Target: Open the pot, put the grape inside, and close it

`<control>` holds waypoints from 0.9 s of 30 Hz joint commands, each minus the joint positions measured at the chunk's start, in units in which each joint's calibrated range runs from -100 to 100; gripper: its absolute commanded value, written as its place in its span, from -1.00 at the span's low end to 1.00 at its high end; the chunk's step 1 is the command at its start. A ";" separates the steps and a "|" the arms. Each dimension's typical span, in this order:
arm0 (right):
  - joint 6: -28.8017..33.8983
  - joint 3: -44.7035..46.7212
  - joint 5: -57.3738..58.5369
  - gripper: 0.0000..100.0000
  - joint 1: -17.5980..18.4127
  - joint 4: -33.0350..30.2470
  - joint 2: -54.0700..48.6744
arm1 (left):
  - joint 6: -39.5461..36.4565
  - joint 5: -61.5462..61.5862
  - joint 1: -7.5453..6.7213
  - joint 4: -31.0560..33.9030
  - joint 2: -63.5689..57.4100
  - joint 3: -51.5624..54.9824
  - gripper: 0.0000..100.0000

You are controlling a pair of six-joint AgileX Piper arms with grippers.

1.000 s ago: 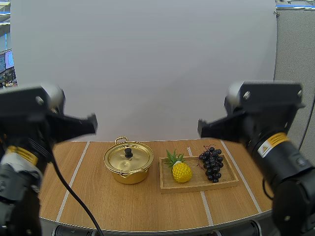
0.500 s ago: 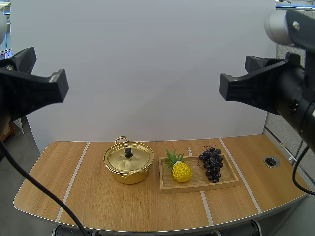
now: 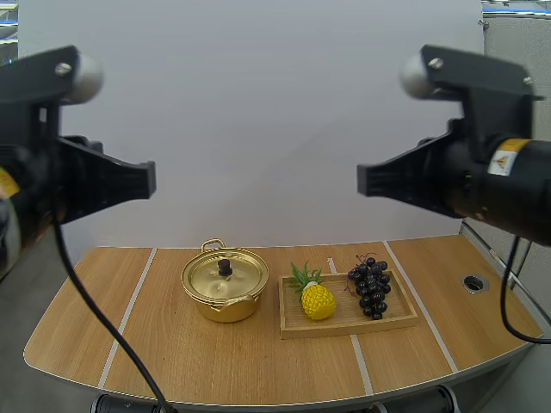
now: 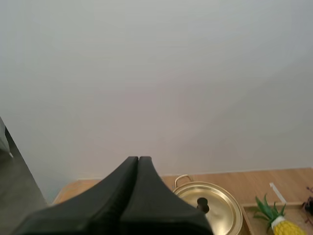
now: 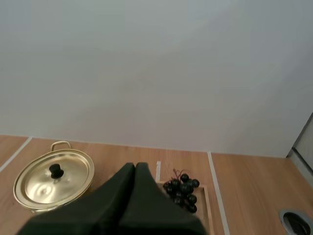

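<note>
Brass-gold pot (image 3: 225,288) sits lidded midway along the counter (image 3: 172,361), grapes (image 3: 370,286) on the wooden tray (image 3: 344,325) nearer its right edge. I hold left pincer (image 4: 138,159) and right pincer (image 5: 135,166) high, fingers together and empty, apparently poised for the lid lift.

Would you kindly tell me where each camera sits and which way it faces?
High view: behind, above, facing down onto the table; left arm and right arm show.
Left wrist view: on the left arm, facing the pot past shut left fingers.
Right wrist view: likewise, facing pot and grapes past shut right fingers.
All three share the pot.
</note>
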 commanded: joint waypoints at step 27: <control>-0.37 -0.36 16.08 1.00 -0.14 -0.39 12.78 | 11.58 21.77 0.05 -2.88 15.16 0.05 1.00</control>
